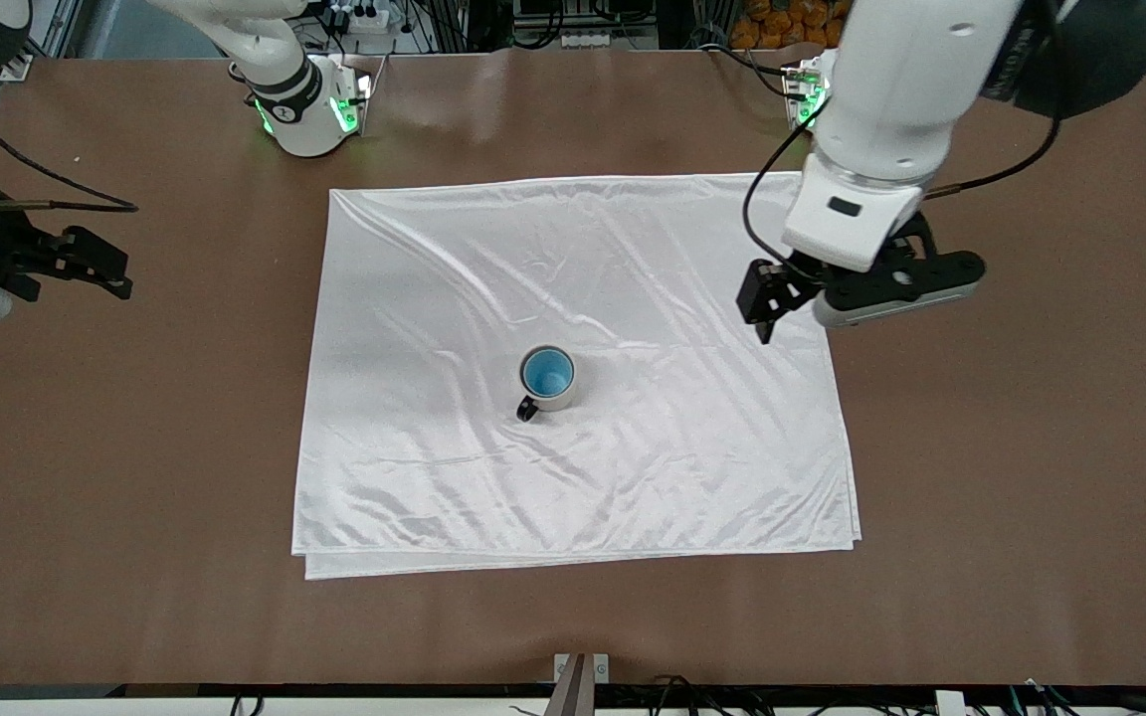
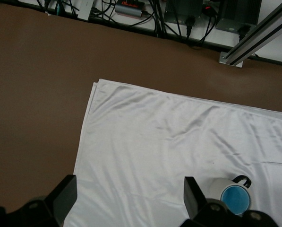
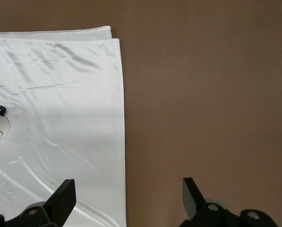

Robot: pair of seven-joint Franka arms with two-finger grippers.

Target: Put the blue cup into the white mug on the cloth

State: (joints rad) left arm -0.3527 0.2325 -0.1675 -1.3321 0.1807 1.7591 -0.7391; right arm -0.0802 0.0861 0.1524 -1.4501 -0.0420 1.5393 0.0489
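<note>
blue cup nested in white mug, mid-cloth; grippers clear.

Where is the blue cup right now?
The small light-blue handleless cup sits inside the cream ceramic mug with the black handle, near the middle of the shiny white cloth.

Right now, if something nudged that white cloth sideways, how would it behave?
The cloth looks shiny and wrinkled, so it is probably floppy and would bunch rather than slide whole. It would likely drag the white mug holding the blue cup, perhaps tipping them.
</note>
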